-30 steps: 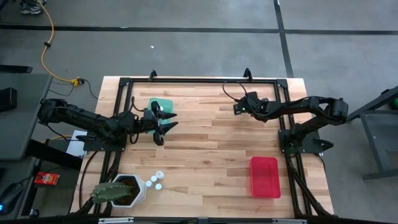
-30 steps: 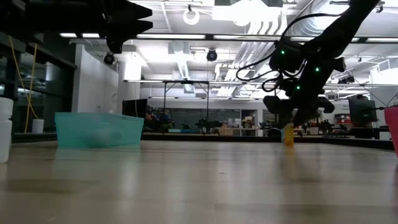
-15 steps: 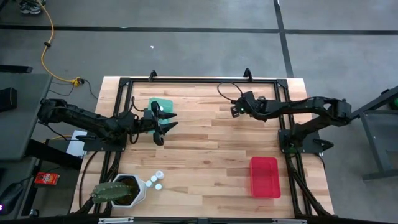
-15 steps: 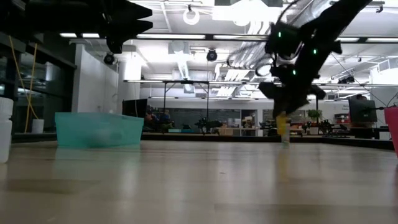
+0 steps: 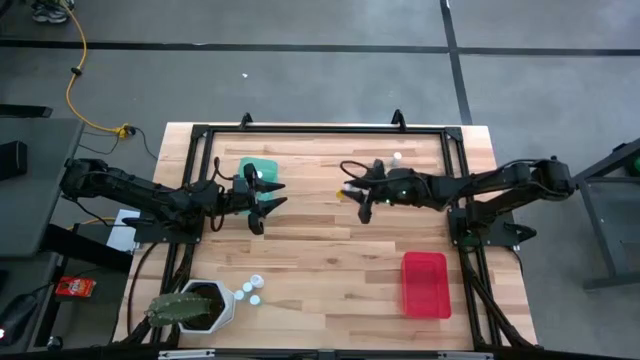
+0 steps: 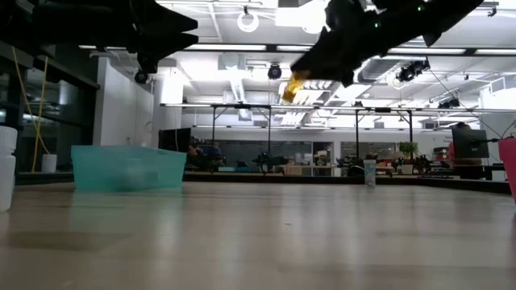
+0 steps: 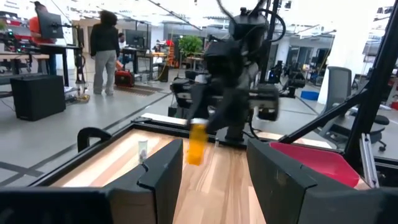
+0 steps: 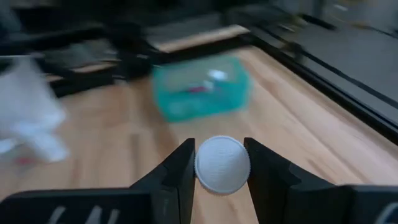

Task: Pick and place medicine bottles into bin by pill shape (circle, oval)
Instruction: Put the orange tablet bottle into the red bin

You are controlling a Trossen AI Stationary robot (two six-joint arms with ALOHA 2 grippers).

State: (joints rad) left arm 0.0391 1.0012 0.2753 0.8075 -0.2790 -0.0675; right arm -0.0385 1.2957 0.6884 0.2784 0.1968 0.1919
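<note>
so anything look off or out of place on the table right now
Nothing spilled or damaged. One medicine bottle stands alone at the far edge, apart from the three by the cactus pot. The right gripper holds another bottle aloft.

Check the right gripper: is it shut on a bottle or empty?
Shut on a bottle. The right gripper has its fingers pressed against both sides of a white-capped medicine bottle, carried above the table.

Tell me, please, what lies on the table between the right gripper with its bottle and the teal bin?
Only bare wood. In the high view, nothing sits between the right gripper, shut on a bottle, and the teal bin; the waiting left gripper hangs just beside that stretch.
</note>
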